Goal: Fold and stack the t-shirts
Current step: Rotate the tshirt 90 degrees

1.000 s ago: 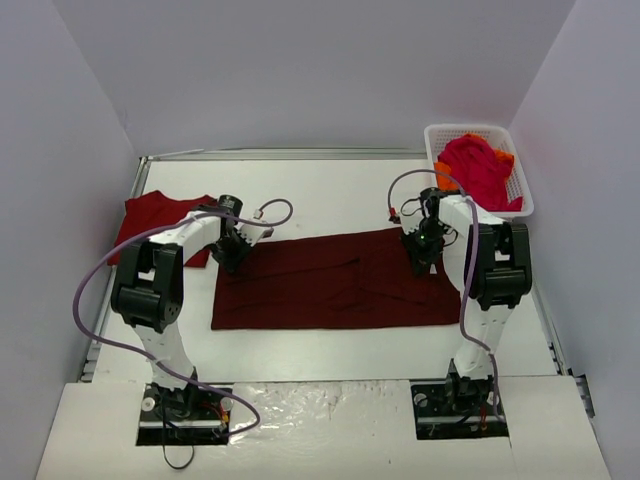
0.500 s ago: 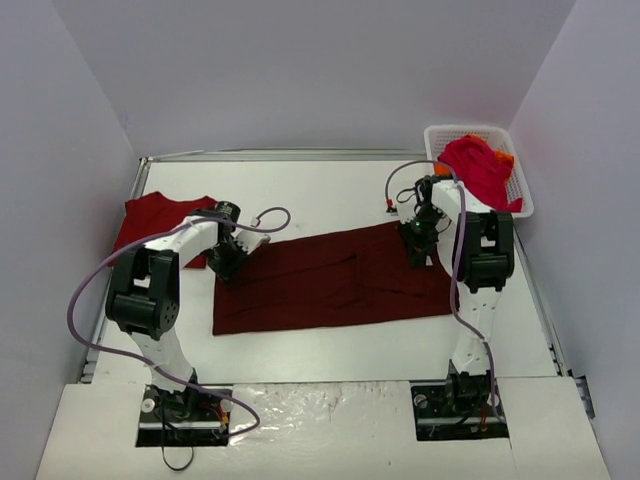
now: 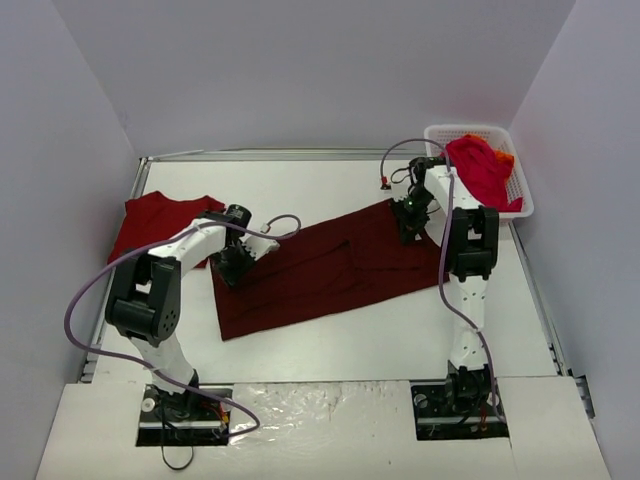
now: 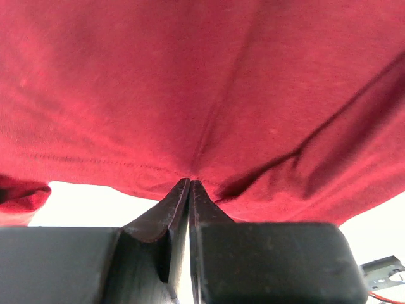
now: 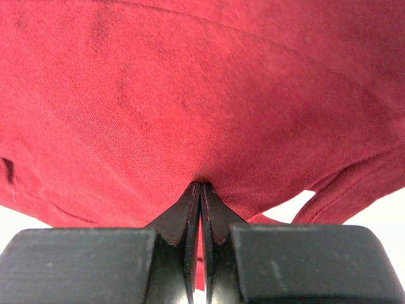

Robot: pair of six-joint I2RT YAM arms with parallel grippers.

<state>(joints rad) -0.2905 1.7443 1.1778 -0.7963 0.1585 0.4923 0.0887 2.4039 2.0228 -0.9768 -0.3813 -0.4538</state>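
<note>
Cloth across the frame's centre: a dark maroon t-shirt (image 3: 330, 265), lying slanted. The left gripper (image 3: 237, 262) and right gripper (image 3: 410, 213) each have their jaws pinched tight on its upper edge. This looks like mid-fold. Next, the right should draw its end farther back and a little left, turning the shirt, while the left stays almost still.

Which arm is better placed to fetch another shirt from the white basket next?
Right, most likely. The right fingers sit near the basket in the far right corner; the left fingers are across the table. Both pinch the dark red shirt, so it must let go first.
</note>
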